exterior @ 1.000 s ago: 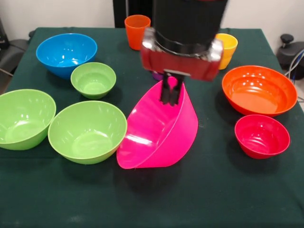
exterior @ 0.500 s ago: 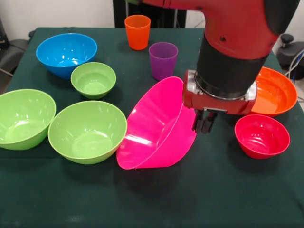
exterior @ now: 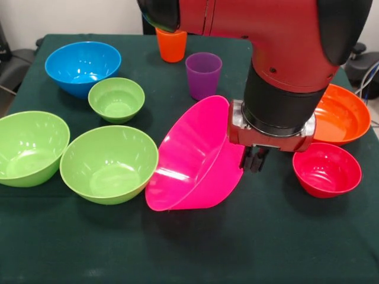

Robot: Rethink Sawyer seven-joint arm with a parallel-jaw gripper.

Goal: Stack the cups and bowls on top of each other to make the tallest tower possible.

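Observation:
The large pink bowl (exterior: 195, 160) lies tilted on its side mid-table, its rim against a lime green bowl (exterior: 108, 163). My gripper (exterior: 256, 160) hangs just right of the pink bowl's rim, fingers together and holding nothing. The small red bowl (exterior: 327, 170) sits to its right, with the orange bowl (exterior: 349, 115) behind, partly hidden by the arm. The purple cup (exterior: 203, 74) and orange cup (exterior: 172, 46) stand upright at the back. The yellow cup is hidden. No tower stands.
A blue bowl (exterior: 83, 65), a small lime green bowl (exterior: 116, 99) and two large lime green bowls (exterior: 29, 148) sit at the left. The dark green table (exterior: 195, 248) has bare cloth along its front. The arm covers the back right.
My gripper moved from the pink bowl's upper rim to the right and down beside the bowl. The arm now hides the yellow cup; the purple cup shows. The pink bowl stays tilted.

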